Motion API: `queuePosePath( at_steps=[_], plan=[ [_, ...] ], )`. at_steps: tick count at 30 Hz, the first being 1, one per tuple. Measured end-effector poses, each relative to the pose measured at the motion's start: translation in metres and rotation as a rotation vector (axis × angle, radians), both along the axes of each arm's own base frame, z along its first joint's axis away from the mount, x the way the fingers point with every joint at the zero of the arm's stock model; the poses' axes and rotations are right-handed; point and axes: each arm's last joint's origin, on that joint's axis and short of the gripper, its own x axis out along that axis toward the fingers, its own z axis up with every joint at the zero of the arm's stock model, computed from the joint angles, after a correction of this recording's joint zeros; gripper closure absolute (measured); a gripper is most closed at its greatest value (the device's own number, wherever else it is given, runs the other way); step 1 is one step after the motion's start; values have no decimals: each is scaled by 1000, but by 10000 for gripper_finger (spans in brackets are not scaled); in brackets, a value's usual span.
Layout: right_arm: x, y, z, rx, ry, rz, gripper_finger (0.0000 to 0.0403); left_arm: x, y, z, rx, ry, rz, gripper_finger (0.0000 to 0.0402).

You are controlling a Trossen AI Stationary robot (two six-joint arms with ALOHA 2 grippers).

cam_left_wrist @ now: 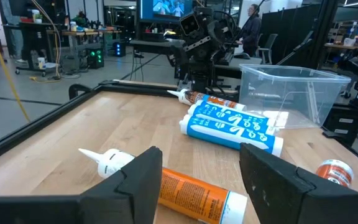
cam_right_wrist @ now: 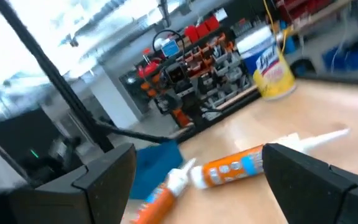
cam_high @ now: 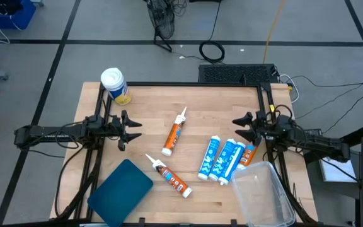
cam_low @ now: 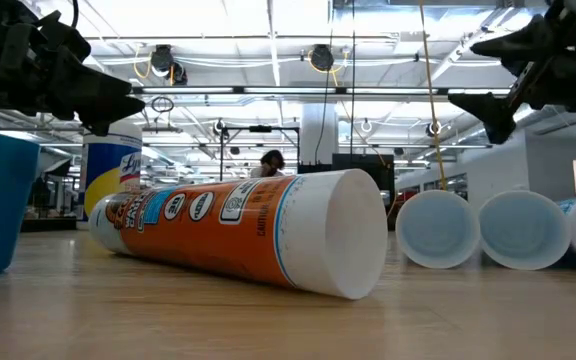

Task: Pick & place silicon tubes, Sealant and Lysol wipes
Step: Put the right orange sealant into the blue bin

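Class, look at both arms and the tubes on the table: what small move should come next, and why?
Probably move the right pincer on toward the tubes beside it: both pincers hang open and empty, and nothing sits in the clear bin.

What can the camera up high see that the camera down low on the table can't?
Only the high view shows the clear plastic bin and the whole blue bin; both views show the arms reaching in from the sides, with the left gripper and right gripper open and empty.

Only the low view shows the room's ceiling lights and a person far behind the table.

Both show the Lysol wipes, the orange sealant tube lying down, and the blue silicone tubes.
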Motion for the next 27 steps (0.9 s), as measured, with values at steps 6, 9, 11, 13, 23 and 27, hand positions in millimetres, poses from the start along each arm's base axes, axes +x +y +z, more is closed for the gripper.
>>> queuePosePath(
  at_steps=[6, 9, 11, 13, 23, 27],
  plan=[
    [15, -2, -5, 231, 267, -75, 78, 0, 0, 0, 0, 0, 0, 188],
    [25, -1, 19, 350, 474, -123, 78, 0, 0, 0, 0, 0, 0, 188],
    [31, -1, 26, 466, 700, -183, 78, 0, 0, 0, 0, 0, 0, 188],
    [34, 0, 34, 582, 922, -257, 78, 0, 0, 0, 0, 1, -1, 188],
    [47, 9, 34, 992, 1567, -484, 78, 0, 0, 0, 0, -1, -1, 188],
    [49, 12, 26, 992, 1676, -549, 78, 0, 0, 0, 0, 0, -1, 188]
  ],
)
